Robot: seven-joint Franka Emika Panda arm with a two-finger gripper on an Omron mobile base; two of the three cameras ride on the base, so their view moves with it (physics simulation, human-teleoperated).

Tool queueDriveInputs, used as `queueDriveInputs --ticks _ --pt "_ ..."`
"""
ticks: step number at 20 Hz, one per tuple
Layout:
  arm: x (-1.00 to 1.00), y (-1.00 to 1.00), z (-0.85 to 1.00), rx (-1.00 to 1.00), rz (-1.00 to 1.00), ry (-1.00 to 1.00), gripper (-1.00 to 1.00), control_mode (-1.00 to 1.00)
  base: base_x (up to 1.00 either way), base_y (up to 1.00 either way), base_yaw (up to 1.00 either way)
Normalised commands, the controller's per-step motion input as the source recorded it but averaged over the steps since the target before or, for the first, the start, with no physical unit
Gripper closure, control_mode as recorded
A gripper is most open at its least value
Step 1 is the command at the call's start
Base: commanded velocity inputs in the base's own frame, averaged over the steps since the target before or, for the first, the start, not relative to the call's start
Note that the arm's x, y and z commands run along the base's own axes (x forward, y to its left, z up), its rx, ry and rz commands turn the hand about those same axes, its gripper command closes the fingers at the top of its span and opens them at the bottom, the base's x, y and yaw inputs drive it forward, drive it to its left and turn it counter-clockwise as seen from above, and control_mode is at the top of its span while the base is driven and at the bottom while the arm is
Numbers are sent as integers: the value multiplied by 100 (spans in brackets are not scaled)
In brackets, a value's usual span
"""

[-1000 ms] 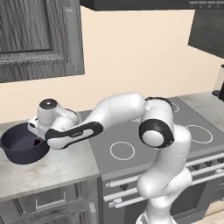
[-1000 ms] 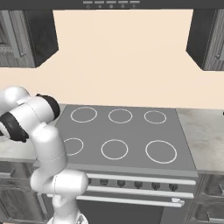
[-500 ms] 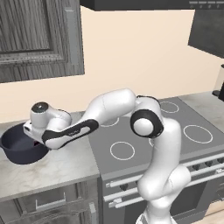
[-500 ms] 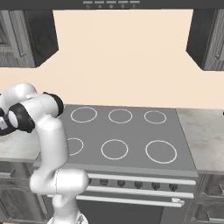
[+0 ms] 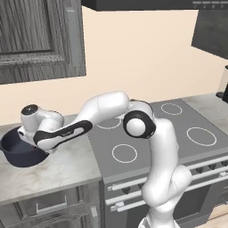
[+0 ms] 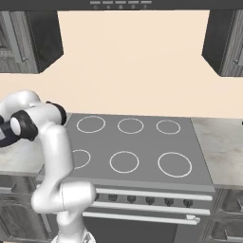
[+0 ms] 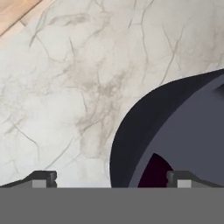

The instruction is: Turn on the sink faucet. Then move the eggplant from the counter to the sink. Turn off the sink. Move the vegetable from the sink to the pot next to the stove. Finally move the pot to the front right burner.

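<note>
The dark pot point(image 5: 20, 152) sits on the marbled table point(image 5: 58, 171) left of the stove point(image 5: 173, 129), with the eggplant point(image 7: 154, 171) showing as a dark purple patch inside it. The pot looks rigid and fairly heavy, with smooth walls that could slip; its rim is probably the surest place to pinch, one finger inside and one outside. The end effector point(image 7: 111, 178) is spread wide and empty, one fingertip over the marble, the other over the pot's interior. Compared with half a second ago, the arm has stretched further left and the hand sits lower over the rim.
</note>
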Motion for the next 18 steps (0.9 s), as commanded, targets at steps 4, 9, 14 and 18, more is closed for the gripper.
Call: queueDriveInputs --ticks 4,9,14,18 --pt "8 0 -16 -2 0 2 -100 -100 0 0 0" --pt "9 0 -19 0 0 1 -100 -100 0 0 0" --pt "11 0 -18 0 0 0 -100 -100 0 0 0" --pt "11 0 -19 0 0 1 -100 -100 0 0 0"
